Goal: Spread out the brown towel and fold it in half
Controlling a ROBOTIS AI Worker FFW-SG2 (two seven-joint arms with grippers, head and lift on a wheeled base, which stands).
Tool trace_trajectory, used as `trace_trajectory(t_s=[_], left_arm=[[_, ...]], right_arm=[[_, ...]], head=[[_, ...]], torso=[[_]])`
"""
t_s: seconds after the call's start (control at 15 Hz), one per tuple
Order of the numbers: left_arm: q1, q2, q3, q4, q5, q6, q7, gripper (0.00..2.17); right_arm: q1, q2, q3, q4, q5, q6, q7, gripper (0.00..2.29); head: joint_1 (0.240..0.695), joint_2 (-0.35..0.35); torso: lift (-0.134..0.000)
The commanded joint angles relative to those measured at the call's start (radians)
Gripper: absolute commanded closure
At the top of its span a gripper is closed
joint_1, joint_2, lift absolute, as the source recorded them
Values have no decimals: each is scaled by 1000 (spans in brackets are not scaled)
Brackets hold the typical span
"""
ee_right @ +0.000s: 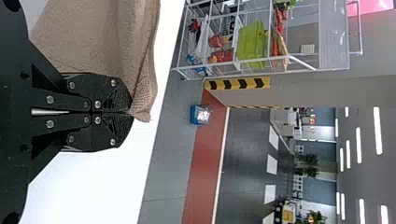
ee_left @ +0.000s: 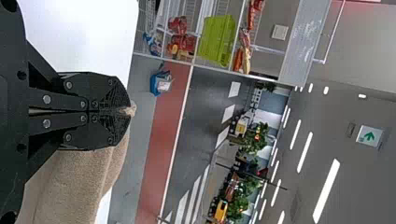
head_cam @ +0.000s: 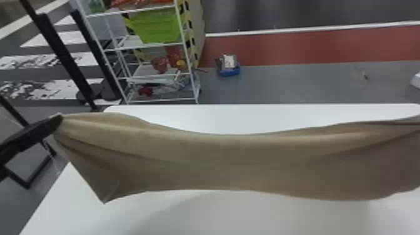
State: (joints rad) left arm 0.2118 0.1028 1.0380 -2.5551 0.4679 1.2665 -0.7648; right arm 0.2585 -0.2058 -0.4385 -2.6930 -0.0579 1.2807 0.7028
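The brown towel (head_cam: 218,159) is held stretched over a white table (head_cam: 218,215), its ends clenched in the left gripper (head_cam: 58,120) and the right gripper (ee_right: 129,113). Tabletop is seen before the lower hem and beyond the sagging upper edge; the towel's left end is seen past the table's side. Farther off, a green bin (head_cam: 156,26) is shelved and a green-and-white arrow sign (ee_left: 370,136) is mounted high.

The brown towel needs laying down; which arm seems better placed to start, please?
Probably the right: the right gripper pinches the towel seemingly over the white table, while the left gripper appears past the table's left edge.
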Motion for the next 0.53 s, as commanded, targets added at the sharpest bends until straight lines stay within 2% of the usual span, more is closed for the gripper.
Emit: trace_trajectory(t_s=[0.0, 0.07, 0.2, 0.27, 0.33, 0.47], left_arm=[[12, -5, 100, -60, 81, 86, -11, 1322], [20, -6, 151, -74, 127, 123, -27, 1322], [31, -6, 226, -116, 184, 199, -30, 1322], [31, -6, 272, -139, 229, 221, -37, 1322], [34, -15, 300, -154, 249, 258, -48, 1322], [44, -18, 340, -168, 284, 273, -54, 1322]], right_arm=[[65, 20, -66, -123, -59, 115, 4, 1656], [90, 34, -129, -159, -123, 130, 4, 1656], [94, 39, -249, -199, -241, 173, 6, 1656], [94, 51, -336, -220, -326, 191, 6, 1656], [96, 62, -430, -235, -412, 203, 12, 1656], [96, 86, -560, -246, -525, 213, 35, 1656]], head=[[695, 204], [695, 212], [695, 235], [695, 238], [695, 238], [695, 230]], torso=[[-124], [-124], [-124], [-124], [-124], [-124]])
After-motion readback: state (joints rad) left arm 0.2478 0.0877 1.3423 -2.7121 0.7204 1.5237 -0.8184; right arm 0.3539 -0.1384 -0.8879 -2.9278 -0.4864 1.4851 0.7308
